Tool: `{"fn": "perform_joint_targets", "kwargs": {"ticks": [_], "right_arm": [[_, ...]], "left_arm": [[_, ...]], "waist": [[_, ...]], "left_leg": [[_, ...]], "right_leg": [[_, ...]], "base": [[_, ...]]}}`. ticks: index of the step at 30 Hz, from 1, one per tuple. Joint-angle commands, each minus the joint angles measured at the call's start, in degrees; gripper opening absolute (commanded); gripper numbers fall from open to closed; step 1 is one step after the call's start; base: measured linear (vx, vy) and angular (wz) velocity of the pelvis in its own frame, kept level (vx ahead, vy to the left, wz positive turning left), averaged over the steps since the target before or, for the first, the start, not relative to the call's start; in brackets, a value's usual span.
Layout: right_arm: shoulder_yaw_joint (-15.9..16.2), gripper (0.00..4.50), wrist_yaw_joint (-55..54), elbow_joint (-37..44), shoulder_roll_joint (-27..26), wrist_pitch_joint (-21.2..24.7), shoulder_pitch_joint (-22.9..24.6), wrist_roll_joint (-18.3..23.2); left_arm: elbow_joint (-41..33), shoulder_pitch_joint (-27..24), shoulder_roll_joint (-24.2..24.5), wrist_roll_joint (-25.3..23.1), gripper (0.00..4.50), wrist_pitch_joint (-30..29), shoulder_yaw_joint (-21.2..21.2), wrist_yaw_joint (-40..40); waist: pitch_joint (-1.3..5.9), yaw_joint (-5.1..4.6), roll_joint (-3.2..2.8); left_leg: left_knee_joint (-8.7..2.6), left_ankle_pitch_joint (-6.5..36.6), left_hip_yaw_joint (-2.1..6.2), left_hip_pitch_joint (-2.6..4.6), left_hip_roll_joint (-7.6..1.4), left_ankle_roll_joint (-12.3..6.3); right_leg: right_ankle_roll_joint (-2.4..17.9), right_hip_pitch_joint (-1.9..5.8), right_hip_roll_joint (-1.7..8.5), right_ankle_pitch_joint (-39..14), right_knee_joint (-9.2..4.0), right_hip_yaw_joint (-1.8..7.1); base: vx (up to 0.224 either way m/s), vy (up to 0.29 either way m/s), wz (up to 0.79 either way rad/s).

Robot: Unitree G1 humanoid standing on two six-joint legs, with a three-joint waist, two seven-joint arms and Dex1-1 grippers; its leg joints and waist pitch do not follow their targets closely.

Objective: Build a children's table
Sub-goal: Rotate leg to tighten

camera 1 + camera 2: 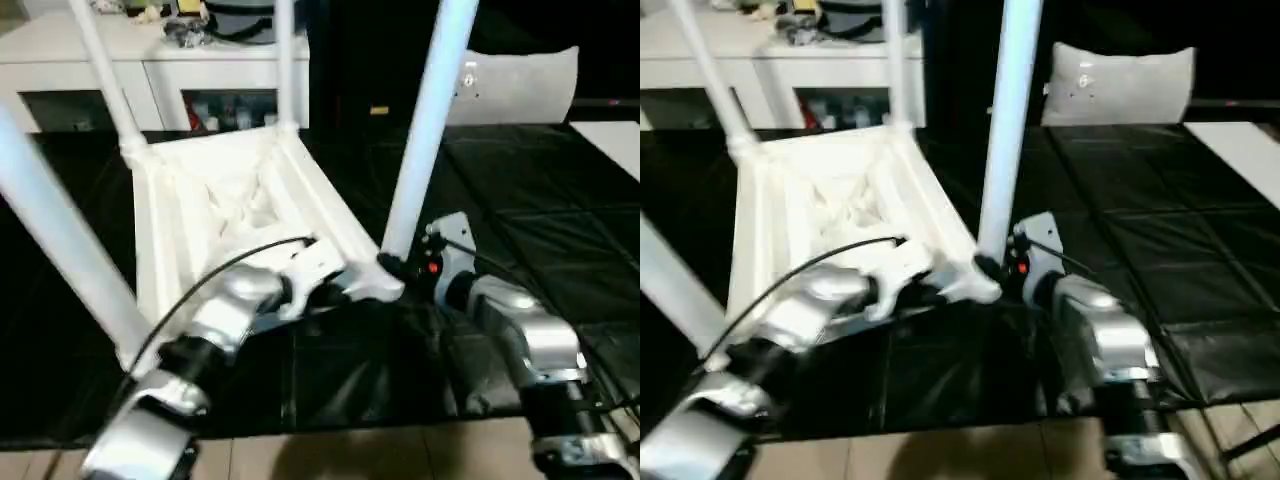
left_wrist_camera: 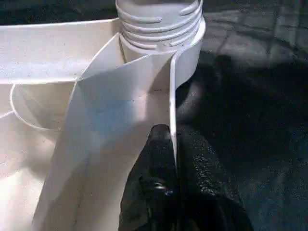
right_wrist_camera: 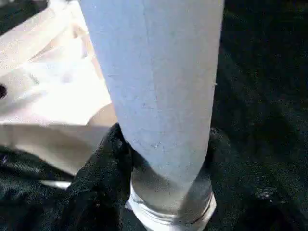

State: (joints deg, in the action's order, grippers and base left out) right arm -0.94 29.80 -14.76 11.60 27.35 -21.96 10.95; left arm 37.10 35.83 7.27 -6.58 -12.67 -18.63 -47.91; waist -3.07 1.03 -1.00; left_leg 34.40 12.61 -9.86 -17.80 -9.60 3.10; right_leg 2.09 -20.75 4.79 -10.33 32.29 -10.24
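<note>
Item: table point(image 1: 230, 215), upturned on my bench point(image 1: 520, 190), four legs up. Left hand point(image 2: 174, 163) pinches a rib by the near socket; right hand point(image 3: 161, 159) clasps the near leg point(image 1: 425, 130) low. I judge it light, stiff, slippery plastic.

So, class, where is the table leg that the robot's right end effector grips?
In the left eye view, the leg stands right of centre, rising from the upturned table top's near-right corner socket, with the right end effector around its base.
</note>
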Motion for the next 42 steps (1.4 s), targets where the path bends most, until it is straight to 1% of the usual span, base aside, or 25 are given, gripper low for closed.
{"fn": "perform_joint_targets", "kwargs": {"ticks": [1, 2, 3, 4, 5, 6, 7, 8, 9, 11, 12, 13, 15, 16, 18, 19, 22, 24, 25, 29, 31, 34, 39, 40, 42], "right_arm": [[0.9, 2.70, 1.2, -0.2, -1.1, -0.1, 0.5, 1.1], [0.9, 2.77, 1.4, 0.0, -1.0, -0.2, 0.6, 1.1], [0.6, 3.03, 3.2, 0.9, -0.1, -0.8, 1.2, 1.5], [0.5, 3.09, 4.7, 1.3, 0.8, -1.5, 1.6, 1.9], [0.4, 3.09, 6.0, 1.7, 1.8, -2.1, 1.9, 2.1], [0.3, 3.10, 7.7, 1.9, 3.0, -2.7, 2.2, 2.4], [0.3, 3.18, 8.7, 2.1, 3.8, -3.0, 2.4, 2.5], [0.5, 3.37, 10.9, 2.5, 5.3, -3.7, 2.7, 2.9], [0.7, 3.37, 12.3, 2.8, 6.2, -4.2, 3.0, 3.1], [1.3, 3.56, 17.1, 3.6, 9.7, -4.9, 3.6, 3.5], [1.9, 3.56, 19.8, 3.8, 11.8, -5.7, 3.9, 3.2], [2.5, 3.74, 22.2, 3.9, 13.6, -6.3, 4.1, 2.8], [3.3, 3.84, 26.2, 4.2, 15.9, -7.1, 4.3, 3.0], [4.0, 3.84, 29.7, 4.6, 17.5, -7.6, 4.6, 3.5], [5.1, 3.84, 35.8, 4.8, 20.1, -9.1, 4.8, 4.5], [5.5, 3.62, 37.8, 4.5, 20.9, -9.7, 4.7, 4.8], [6.9, 3.53, 42.8, 4.0, 22.7, -11.8, 4.4, 5.7], [7.4, 3.36, 43.9, 3.9, 23.1, -12.0, 4.3, 5.7], [8.6, 3.22, 47.0, 3.7, 23.9, -12.5, 4.0, 5.8], [10.5, 3.03, 50.8, 3.5, 24.5, -12.5, 3.6, 6.0], [11.1, 2.77, 51.9, 3.6, 24.7, -12.4, 3.6, 6.3], [11.4, 2.58, 53.0, 3.8, 24.6, -12.2, 3.6, 7.0], [10.4, 2.31, 53.1, 4.0, 23.5, -11.5, 4.0, 8.5], [10.2, 2.19, 53.0, 4.4, 23.3, -11.0, 4.2, 9.1], [9.8, 2.06, 52.8, 4.9, 23.0, -10.3, 4.6, 9.7]], "left_arm": [[-2.5, 0.0, -2.5, 1.2, 0.00, 2.8, -2.1, -2.0], [-2.5, -0.1, -2.5, 1.2, 0.00, 2.9, -2.2, -2.1], [-3.1, -0.5, -1.5, 0.8, 0.00, 4.4, -2.6, -3.3], [-3.3, -0.8, -0.7, 0.9, 0.00, 5.5, -2.8, -4.5], [-3.6, -1.2, 0.0, 1.0, 0.00, 6.5, -2.9, -5.4], [-3.7, -1.5, 1.0, 1.1, 0.00, 8.6, -3.2, -6.8], [-3.8, -1.7, 1.5, 1.1, 0.00, 9.9, -3.4, -7.6], [-3.9, -2.0, 2.2, 1.2, 0.00, 10.4, -3.4, -8.6], [-3.9, -2.1, 2.6, 1.2, 0.00, 10.6, -3.5, -9.2], [-4.4, -2.7, 4.6, 1.5, 0.00, 12.6, -4.3, -12.8], [-4.8, -3.1, 5.9, 1.6, 0.00, 14.1, -5.0, -15.3], [-5.1, -3.4, 7.1, 1.8, 0.00, 15.3, -5.6, -17.7], [-5.0, -3.5, 8.4, 1.9, 0.00, 16.9, -6.4, -20.2], [-4.9, -3.5, 9.3, 2.0, 0.00, 17.9, -6.8, -21.8], [-4.5, -3.4, 10.6, 2.0, 0.00, 19.7, -7.5, -24.6], [-4.5, -3.4, 11.1, 2.1, 0.00, 20.4, -7.7, -25.8], [-4.2, -3.2, 12.5, 2.4, 0.00, 22.2, -8.2, -29.3], [-4.2, -3.0, 12.7, 2.4, 0.00, 22.6, -8.4, -29.9], [-4.0, -2.7, 13.3, 2.5, 0.00, 23.7, -8.9, -31.5], [-4.1, -2.2, 13.8, 2.9, 0.00, 24.4, -9.5, -33.3], [-3.9, -2.1, 13.8, 3.0, 0.00, 24.7, -9.5, -33.5], [-2.9, -1.7, 13.8, 2.9, 0.00, 25.4, -9.4, -33.8], [-2.1, -1.7, 13.7, 3.4, 0.00, 25.3, -9.0, -34.4], [-2.2, -1.7, 13.7, 3.5, 0.00, 25.1, -9.0, -34.6], [-2.2, -1.8, 13.7, 3.7, 0.00, 24.7, -8.9, -34.6]], "waist": [[2.40, 0.75, 1.66], [3.15, 1.67, 1.42], [3.92, 2.26, 0.53], [3.56, 2.16, 0.38], [3.80, 2.14, 0.25], [3.80, 2.12, 0.28], [4.03, 2.34, 0.31], [4.03, 2.54, 0.34], [4.08, 2.68, 0.42], [4.60, 3.59, 0.38], [4.67, 3.82, 0.48], [4.82, 4.36, 0.43], [4.53, 4.60, 0.56], [4.54, 4.97, 0.71], [4.50, 5.72, 0.62], [4.42, 5.77, 0.69], [4.28, 6.07, 0.65], [4.31, 6.07, 0.75], [4.33, 6.21, 0.75], [4.41, 6.52, 0.87], [4.42, 6.78, 0.92], [4.51, 7.18, 0.90], [4.44, 7.21, 1.00], [4.46, 7.25, 0.71], [4.48, 7.19, 0.80]], "left_leg": [[-0.62, 14.0, 0.73, 0.24, -0.20, -1.97], [-3.31, 8.7, 1.97, -3.55, -1.81, -3.56], [-3.88, 6.9, 2.35, -2.66, -2.91, -3.76], [-4.10, 8.7, 2.33, -1.14, -4.12, -4.09], [-4.29, 8.8, 2.45, -1.75, -4.34, -4.18], [-4.38, 8.6, 2.44, -2.09, -4.41, -4.43], [-4.22, 7.6, 2.30, -2.16, -4.44, -5.03], [-4.15, 6.8, 2.03, -1.91, -4.35, -5.58], [-4.06, 6.2, 2.01, -2.08, -4.21, -5.92], [-3.68, 1.9, 1.85, -2.34, -4.32, -7.77], [-3.58, 0.6, 1.84, -2.42, -4.45, -8.33], [-3.31, -1.4, 1.76, -2.47, -4.46, -9.50], [-3.05, -1.6, 1.63, -3.03, -4.27, -10.31], [-3.03, -0.1, 1.51, -2.94, -4.21, -9.98], [-3.08, 0.9, 1.45, -2.81, -4.42, -9.58], [-3.14, 1.2, 1.49, -2.81, -4.49, -9.45], [-3.33, 3.1, 1.61, -2.62, -4.74, -8.52], [-3.41, 3.5, 1.66, -2.58, -4.86, -7.83], [-3.38, 3.6, 1.70, -2.45, -4.87, -7.64], [-3.40, 3.5, 1.67, -2.42, -4.99, -7.53], [-3.36, 3.5, 1.59, -2.32, -4.97, -7.35], [-3.35, 3.0, 1.61, -2.35, -5.00, -7.27], [-3.38, 3.5, 1.55, -2.42, -4.82, -6.88], [-3.37, 3.7, 1.55, -2.36, -4.77, -6.56], [-3.43, 3.6, 1.65, -2.37, -4.92, -6.42]], "right_leg": [[-5.6, 0.98, 7.91, -49.5, -9.79, 2.60], [-6.5, 3.74, 6.77, -38.6, -7.30, 2.99], [-5.4, 3.10, 6.31, -32.4, -6.95, 3.25], [-2.1, 1.21, 5.97, -26.4, -6.53, 3.94], [1.1, 1.89, 6.08, -22.0, -5.32, 4.41], [2.2, 2.07, 6.18, -20.6, -4.97, 4.59], [3.7, 2.20, 6.46, -18.2, -4.61, 4.94], [5.2, 2.04, 6.50, -16.8, -4.32, 5.23], [5.6, 2.17, 6.52, -16.2, -4.14, 5.27], [6.9, 2.42, 6.54, -11.0, -3.06, 5.49], [7.0, 2.37, 6.49, -9.4, -2.74, 5.56], [7.6, 2.13, 6.50, -6.7, -2.29, 5.54], [7.7, 2.02, 6.48, -6.5, -2.17, 5.54], [7.1, 2.12, 6.56, -9.3, -2.48, 5.35], [5.7, 1.85, 6.32, -12.5, -2.84, 5.30], [5.6, 1.82, 6.30, -13.1, -2.87, 5.26], [5.1, 1.64, 6.34, -15.4, -3.16, 5.24], [5.4, 1.66, 6.38, -15.3, -3.10, 5.30], [5.8, 1.62, 6.40, -14.8, -3.08, 5.30], [6.8, 1.69, 6.45, -13.1, -2.66, 5.48], [7.1, 1.65, 6.49, -12.8, -2.68, 5.54], [7.3, 1.75, 6.49, -12.1, -2.55, 5.54], [6.8, 1.81, 6.49, -13.5, -2.76, 5.46], [6.5, 1.77, 6.42, -14.3, -2.89, 5.42], [6.4, 1.79, 6.39, -14.1, -2.83, 5.43]], "base": [[0.040, 0.008, -0.18], [0.040, 0.008, -0.18], [0.098, 0.030, -0.14], [0.056, 0.022, 0.09], [0.056, 0.022, 0.09], [0.052, 0.015, 0.05], [0.055, 0.013, 0.02], [0.055, 0.013, 0.02], [0.053, 0.006, 0.03], [0.000, 0.000, 0.00], [0.000, 0.000, 0.00], [0.000, 0.000, 0.00], [0.000, 0.000, 0.00], [0.000, 0.000, 0.00], [0.000, 0.000, 0.00], [0.000, 0.000, 0.00], [0.000, 0.000, 0.00], [0.000, 0.000, 0.00], [0.000, 0.000, 0.00], [0.000, 0.000, 0.00], [0.000, 0.000, 0.00], [0.000, 0.000, 0.00], [0.000, 0.000, 0.00], [0.000, 0.000, 0.00], [0.000, 0.000, 0.00]]}}
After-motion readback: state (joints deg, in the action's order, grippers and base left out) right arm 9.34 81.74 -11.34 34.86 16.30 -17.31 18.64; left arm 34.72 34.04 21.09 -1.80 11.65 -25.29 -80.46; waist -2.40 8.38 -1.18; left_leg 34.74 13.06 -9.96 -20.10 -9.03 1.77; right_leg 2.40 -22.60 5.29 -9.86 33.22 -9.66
